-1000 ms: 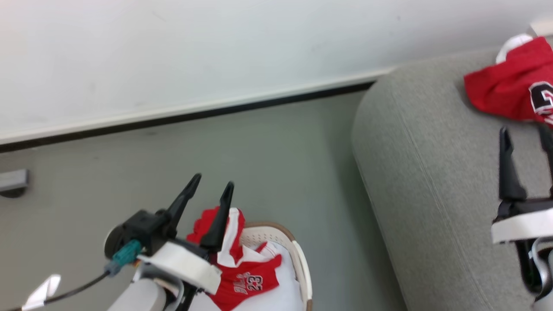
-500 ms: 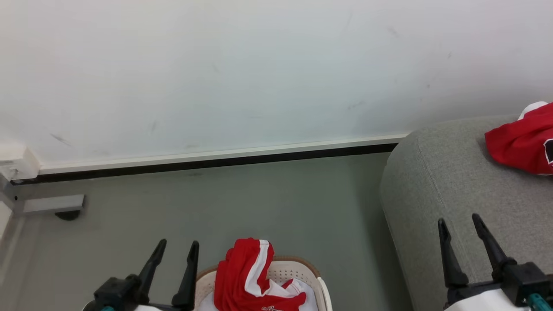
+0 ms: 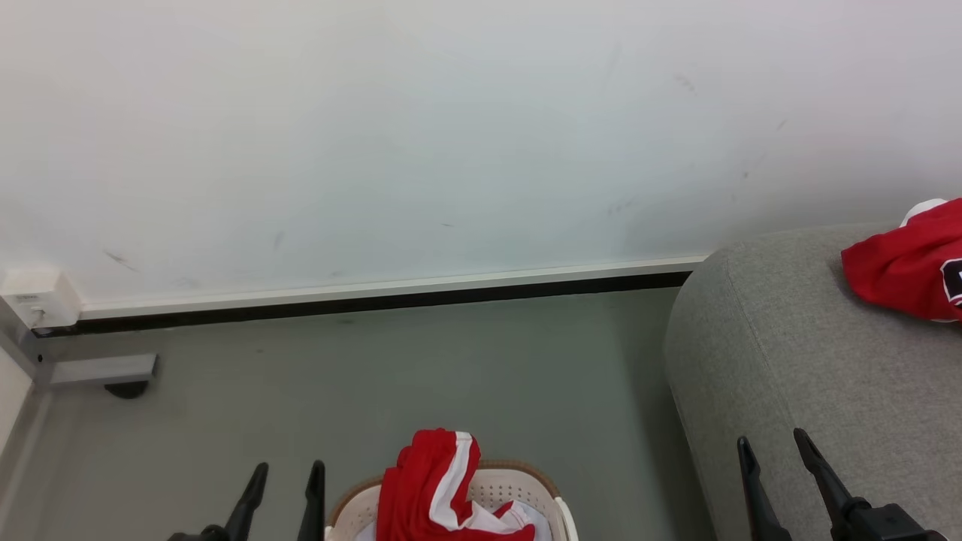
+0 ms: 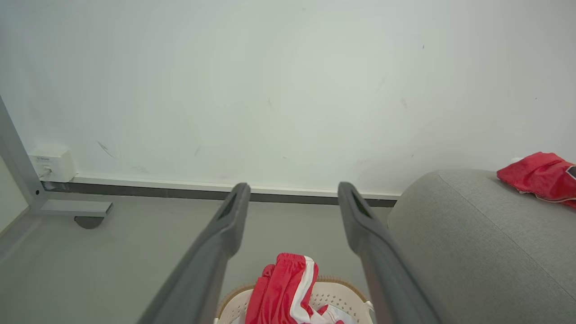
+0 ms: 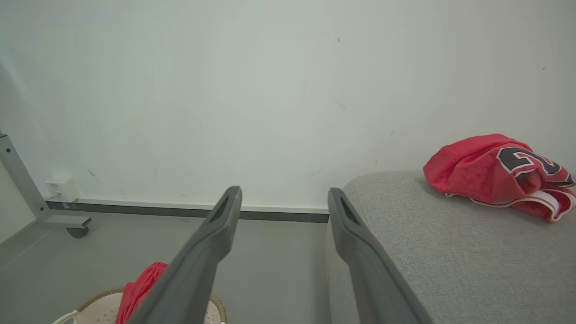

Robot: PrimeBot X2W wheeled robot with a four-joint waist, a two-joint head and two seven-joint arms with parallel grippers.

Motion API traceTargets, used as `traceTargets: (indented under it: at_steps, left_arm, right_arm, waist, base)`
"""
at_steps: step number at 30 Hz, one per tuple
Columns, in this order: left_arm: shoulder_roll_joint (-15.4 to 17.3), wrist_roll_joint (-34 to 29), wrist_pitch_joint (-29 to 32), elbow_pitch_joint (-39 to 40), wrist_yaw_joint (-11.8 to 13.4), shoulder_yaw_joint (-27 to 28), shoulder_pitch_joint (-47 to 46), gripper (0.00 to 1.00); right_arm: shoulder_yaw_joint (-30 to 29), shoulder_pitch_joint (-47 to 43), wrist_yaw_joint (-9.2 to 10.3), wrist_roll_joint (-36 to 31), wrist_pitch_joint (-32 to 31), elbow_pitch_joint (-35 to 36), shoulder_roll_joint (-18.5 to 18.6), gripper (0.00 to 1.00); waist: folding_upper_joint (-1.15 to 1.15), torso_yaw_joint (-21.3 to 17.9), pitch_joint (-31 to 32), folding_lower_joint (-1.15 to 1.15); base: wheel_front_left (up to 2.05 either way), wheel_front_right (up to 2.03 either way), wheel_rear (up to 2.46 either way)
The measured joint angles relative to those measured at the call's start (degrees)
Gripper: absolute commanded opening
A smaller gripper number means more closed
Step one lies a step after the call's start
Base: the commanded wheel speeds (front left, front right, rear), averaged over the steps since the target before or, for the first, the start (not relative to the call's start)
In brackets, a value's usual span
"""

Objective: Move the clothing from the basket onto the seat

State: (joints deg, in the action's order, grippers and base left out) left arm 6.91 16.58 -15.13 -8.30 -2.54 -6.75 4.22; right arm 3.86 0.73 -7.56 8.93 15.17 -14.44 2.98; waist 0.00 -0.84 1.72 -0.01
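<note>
Jaws are apart on both: left gripper [image 3: 289, 467] just left of the basket [image 3: 526, 478], right gripper [image 3: 772, 439] well right of it; clothing [image 3: 421, 488] lies inside it.

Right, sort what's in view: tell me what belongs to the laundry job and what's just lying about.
Job: cream basket, red clothing hanging over its rim, grey seat, red garment lying on it.
Lying about: white wall box, grey frame foot with its caster.
</note>
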Motion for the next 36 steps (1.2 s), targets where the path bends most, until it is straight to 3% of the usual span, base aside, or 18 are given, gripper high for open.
traceTargets:
  at_steps: [15,36]
  left_arm:
    - [-2.76,-3.42,0.00,-1.10,-3.48,3.19,0.07,1.00]
    - [-3.86,-4.54,0.00,-1.55,-4.59,3.98,-0.87,1.00]
  right_arm:
    - [1.10,0.13,0.00,0.77,0.00,-1.04,-0.08,1.00]
    - [1.35,0.46,0.00,1.54,-0.01,-0.75,-0.09,1.00]
  waist:
    - [0.00,-0.40,0.37,0.00]
    - [0.00,-1.49,-1.10,0.01]
  base:
    - [0.00,0.00,0.00]
    - [0.00,0.00,0.00]
